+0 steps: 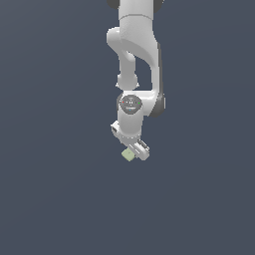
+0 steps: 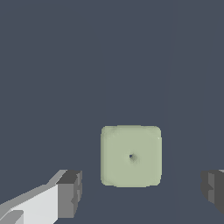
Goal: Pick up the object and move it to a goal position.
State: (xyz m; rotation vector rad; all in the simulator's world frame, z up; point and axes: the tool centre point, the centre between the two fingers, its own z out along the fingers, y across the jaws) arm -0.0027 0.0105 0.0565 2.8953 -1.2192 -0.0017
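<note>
Wrist view pincer: spread wide, gripping nothing; one dark fingertip shows whole, the other is cut off at the frame edge.
Cube: pale yellow-green, between the two fingertips, gaps on both sides, touching neither.
Exterior view: cube peeks out just beside the pincer; fingers too small to separate.
Arm: upper part cropped.
Surroundings: plain dark grey all around.

Gaps on both sides betw fingers & cube, so jaws pass w/o touching.
</note>
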